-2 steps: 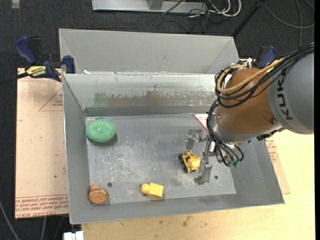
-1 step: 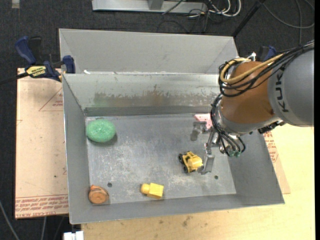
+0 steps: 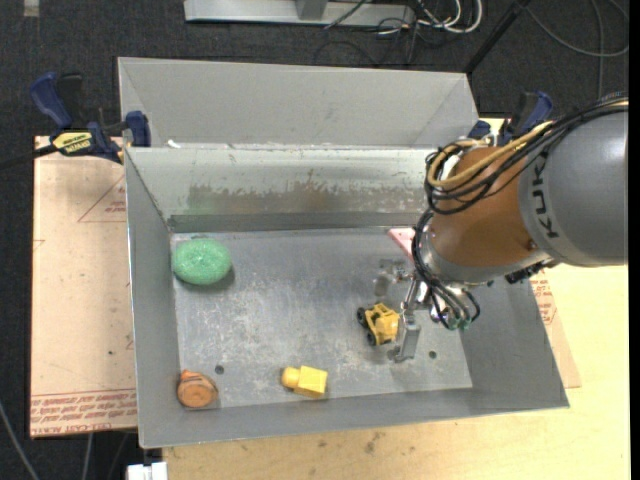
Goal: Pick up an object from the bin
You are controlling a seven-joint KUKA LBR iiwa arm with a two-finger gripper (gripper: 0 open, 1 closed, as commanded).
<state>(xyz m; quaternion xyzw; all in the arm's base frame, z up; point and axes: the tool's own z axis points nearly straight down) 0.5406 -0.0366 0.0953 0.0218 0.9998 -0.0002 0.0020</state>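
Note:
My gripper [image 3: 396,330] hangs low over the right part of the bin floor, under the arm's orange cover. A small yellow and black toy vehicle [image 3: 379,323] lies right beside its fingers, at their left. One metal finger [image 3: 408,340] stands down to the floor just right of the toy. Whether the toy sits between the fingers cannot be made out. A pink scrap [image 3: 400,237] peeks out by the back wall, behind the cover.
A green round sponge-like ball [image 3: 202,262] rests at the back left. A yellow block [image 3: 305,380] lies near the front wall, and a brown wooden disc [image 3: 197,390] sits in the front left corner. The arm and cables cover the bin's right side.

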